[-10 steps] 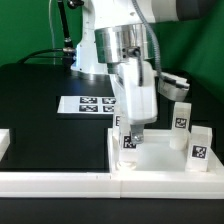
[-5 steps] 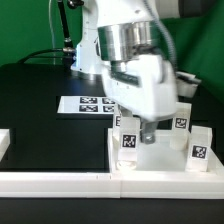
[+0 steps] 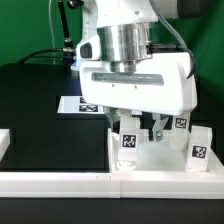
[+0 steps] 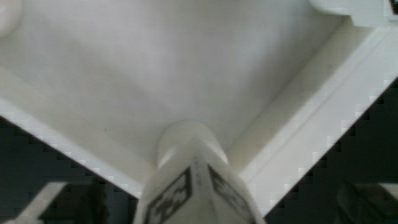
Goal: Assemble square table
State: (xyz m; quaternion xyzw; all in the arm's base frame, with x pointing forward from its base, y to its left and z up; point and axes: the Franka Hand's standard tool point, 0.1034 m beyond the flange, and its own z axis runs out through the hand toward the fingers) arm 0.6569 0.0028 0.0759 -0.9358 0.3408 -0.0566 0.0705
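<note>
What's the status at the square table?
End effector low over white plastic square tabletop, open. Tagged short white leg upright right below it. Three more tagged legs stand alongside.

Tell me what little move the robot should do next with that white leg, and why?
Probably keep turning the short white tagged leg down into its corner socket. The hand sits low over the white plastic square tabletop, and the wrist view shows the leg standing upright at the tray's corner. Whether it is fully seated can't be seen.
</note>
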